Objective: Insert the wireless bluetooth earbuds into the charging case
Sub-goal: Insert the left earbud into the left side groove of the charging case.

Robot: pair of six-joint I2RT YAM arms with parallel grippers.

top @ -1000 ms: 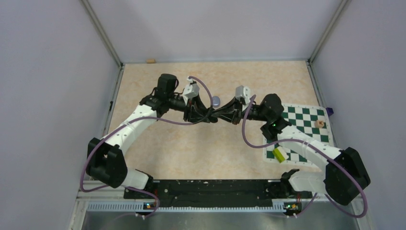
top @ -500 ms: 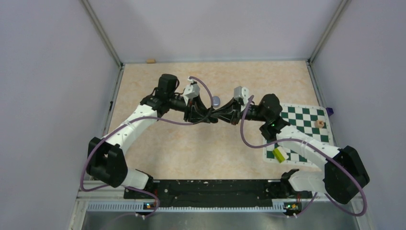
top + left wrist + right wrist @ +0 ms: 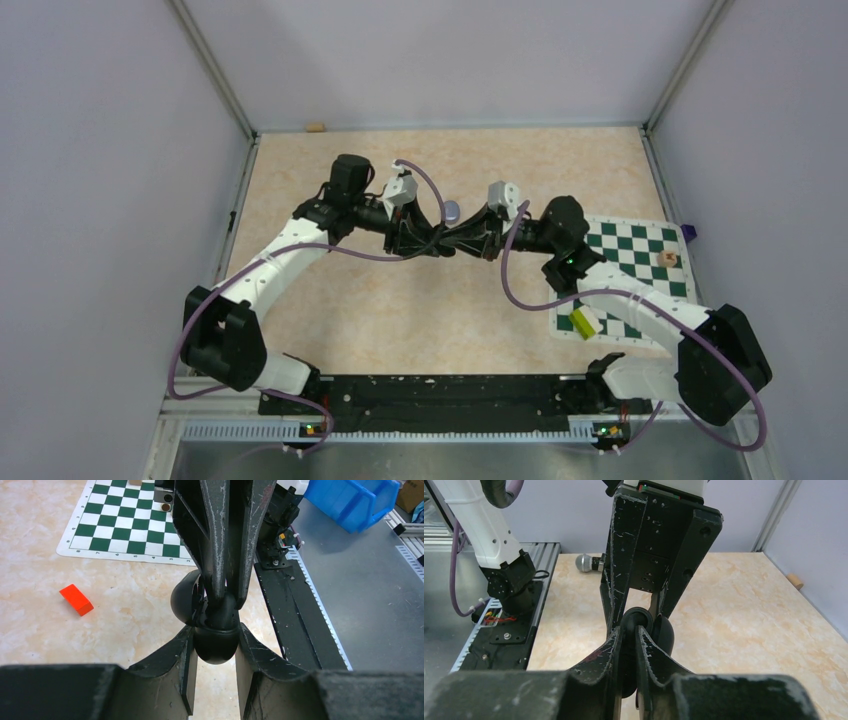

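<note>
Right gripper point(image 3: 631, 632) crowds the charging case point(image 3: 215, 652) clamped in left gripper point(image 3: 216, 635).

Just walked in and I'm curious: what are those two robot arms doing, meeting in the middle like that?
They meet over the tan table. The left gripper is clamped on a small black rounded charging case, its lid seemingly open. The right gripper pokes its nearly closed fingers into the case's top; whether an earbud sits between them is hidden.
</note>
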